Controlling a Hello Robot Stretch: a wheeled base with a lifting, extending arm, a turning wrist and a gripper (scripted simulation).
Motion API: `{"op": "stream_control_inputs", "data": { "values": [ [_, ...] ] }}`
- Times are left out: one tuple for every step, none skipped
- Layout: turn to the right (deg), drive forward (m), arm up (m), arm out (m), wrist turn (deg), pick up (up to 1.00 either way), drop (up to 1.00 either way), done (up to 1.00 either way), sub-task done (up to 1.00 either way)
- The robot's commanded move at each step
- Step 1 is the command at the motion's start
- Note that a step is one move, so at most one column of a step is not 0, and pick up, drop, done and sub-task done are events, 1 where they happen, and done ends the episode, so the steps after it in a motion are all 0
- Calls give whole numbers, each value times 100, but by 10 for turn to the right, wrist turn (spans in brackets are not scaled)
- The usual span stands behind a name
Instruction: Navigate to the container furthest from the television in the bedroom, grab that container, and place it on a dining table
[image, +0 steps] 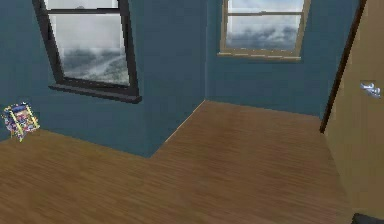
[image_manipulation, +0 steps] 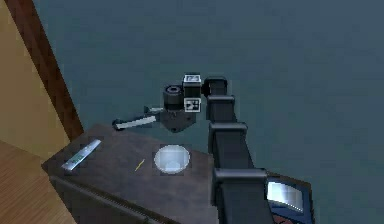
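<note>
In the arm side view a shallow round white container lies on a dark cabinet top. My arm reaches out over that top. The gripper hangs above the far edge, up and to the left of the container. Behind its fingers I see just blue wall and bare cabinet top, so it holds nothing.
A flat grey remote-like thing, a thin pencil-like stick and a dark device also lie on the cabinet. The forward view has blue walls, two windows, wooden floor, a tan door at right and a small colourful object at left.
</note>
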Motion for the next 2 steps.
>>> {"op": "stream_control_inputs", "data": {
  "values": [
    [0, 0, 0, 0, 300, 0, 0, 0, 0],
    [0, 0, -30, 0, 0, 0, 0, 0, 0]
  ]
}}
